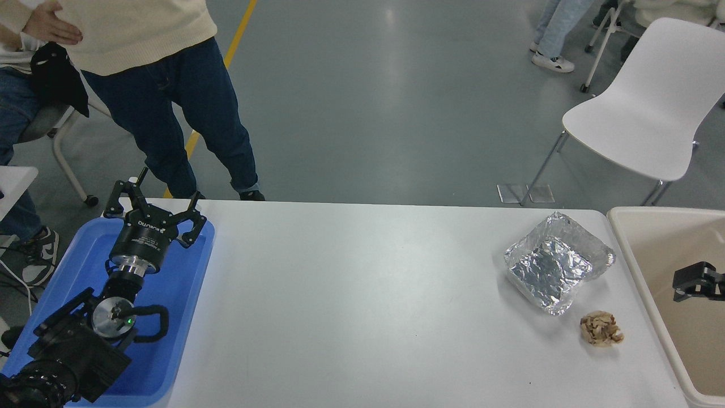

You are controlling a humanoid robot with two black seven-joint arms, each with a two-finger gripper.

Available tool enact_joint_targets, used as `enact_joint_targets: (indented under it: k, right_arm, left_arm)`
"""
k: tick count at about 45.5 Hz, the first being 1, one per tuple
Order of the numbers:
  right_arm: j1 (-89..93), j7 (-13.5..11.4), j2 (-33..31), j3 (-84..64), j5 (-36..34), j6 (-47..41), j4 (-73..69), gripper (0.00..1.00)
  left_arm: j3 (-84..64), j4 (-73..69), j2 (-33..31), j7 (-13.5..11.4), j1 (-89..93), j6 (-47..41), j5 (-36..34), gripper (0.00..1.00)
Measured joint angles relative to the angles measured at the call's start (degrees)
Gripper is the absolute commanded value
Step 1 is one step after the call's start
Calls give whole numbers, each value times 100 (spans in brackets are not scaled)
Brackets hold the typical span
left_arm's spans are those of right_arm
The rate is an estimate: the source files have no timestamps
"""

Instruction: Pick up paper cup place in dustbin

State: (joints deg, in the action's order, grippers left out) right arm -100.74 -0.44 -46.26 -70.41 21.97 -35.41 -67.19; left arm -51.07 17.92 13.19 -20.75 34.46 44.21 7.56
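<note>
Beige dustbin (640,266) at bench (362,306) right edge w/ right pincer (688,281) tip poking in over it, open/closed can't tell; paper cup nowhere visible; left pincer (153,212) parked over blue tray (181,294), fingers apart; foil tray (552,272) & brown paper ball (601,328) near bin.

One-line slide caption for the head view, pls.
Right gripper enters over the dustbin; left gripper parked above the blue tray; no paper cup visible.

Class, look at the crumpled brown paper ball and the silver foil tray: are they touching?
Apart. In the head view, bare white table shows between the foil tray and the paper ball.
</note>
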Motion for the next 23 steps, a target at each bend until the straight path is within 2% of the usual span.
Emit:
enact_joint_targets:
  k: [10, 23]
  right_arm:
    - [-941, -12, 647, -103, 128, -631, -145, 100]
    - [-1836, -13, 1342, -96, 74, -876, -332, 100]
  left_arm:
    - [1, 1, -1, 0, -5, 0, 4, 100]
    - [1, 1, -1, -5, -8, 0, 7, 100]
